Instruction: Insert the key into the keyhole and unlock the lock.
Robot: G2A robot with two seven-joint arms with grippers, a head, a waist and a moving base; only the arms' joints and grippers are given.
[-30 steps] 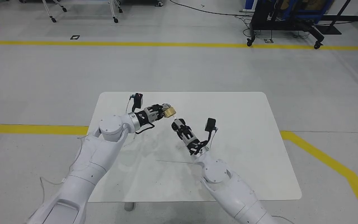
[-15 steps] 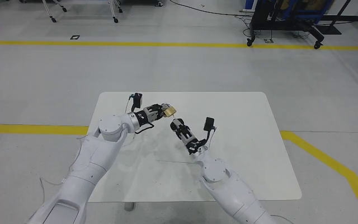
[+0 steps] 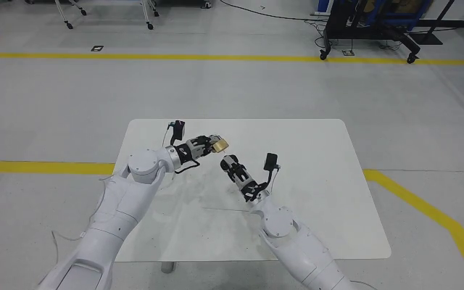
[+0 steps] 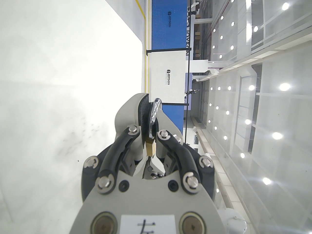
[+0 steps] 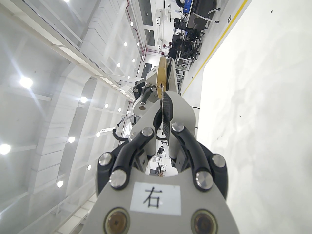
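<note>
The bench (image 3: 319, 188) is a white rectangular top with rounded corners. Faint dark scuff marks (image 4: 84, 131) speckle its surface, and it stands on a pale grey floor (image 3: 217, 87).

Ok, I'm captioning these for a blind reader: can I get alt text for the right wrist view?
The right hand pinches a key, its tip at the keyhole end of a brass lock that the left hand holds just beyond, beside a white table.
</note>
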